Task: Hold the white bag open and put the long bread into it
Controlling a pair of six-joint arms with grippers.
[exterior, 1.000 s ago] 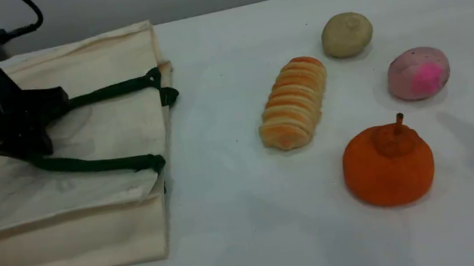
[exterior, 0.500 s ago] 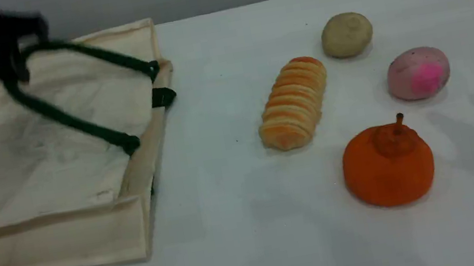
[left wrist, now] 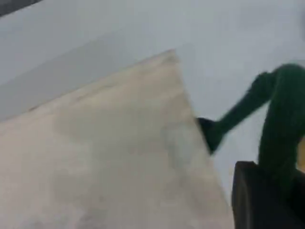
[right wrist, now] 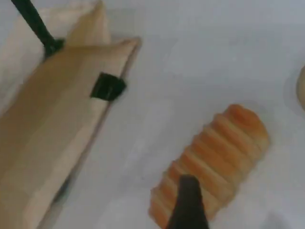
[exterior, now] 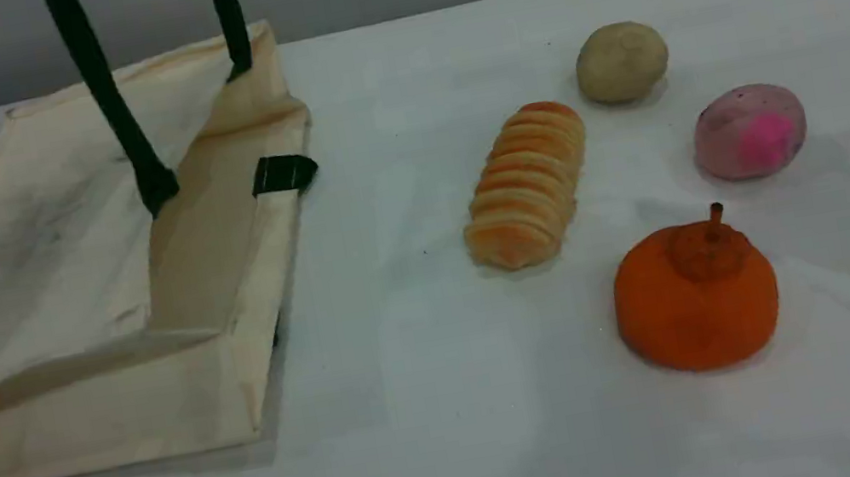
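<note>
Your left hand [left wrist: 267, 191] is clamped shut on the dark green rope handle [exterior: 108, 101] of the white bag [exterior: 76, 271], and the handle runs straight up out of the top of the scene view, so the bag's upper panel is lifted and its mouth gapes toward the long bread [exterior: 526, 183]. Your right hand [right wrist: 188, 202] hangs above the bread with its jaws spread wide and nothing in them; in the scene view it is only a dark blurred shape at the top right. To do this step well, keep the handle taut and high so the mouth does not sag, then bring the right hand down over the middle of the loaf, jaws across its narrow width, and close gently, since it looks soft. Carry it low along the surface [exterior: 436, 409] and in through the opening beside the green tab [exterior: 283, 174]. The bread lies on the white surface well apart from the bag, to its right, slanting away from the camera. It is an oblong golden-orange loaf with crosswise ridges like stacked slices and paler ends. Near it are a beige bun [exterior: 622, 61], a pink ball [exterior: 749, 131] and an orange pumpkin [exterior: 696, 297], none touching it.
</note>
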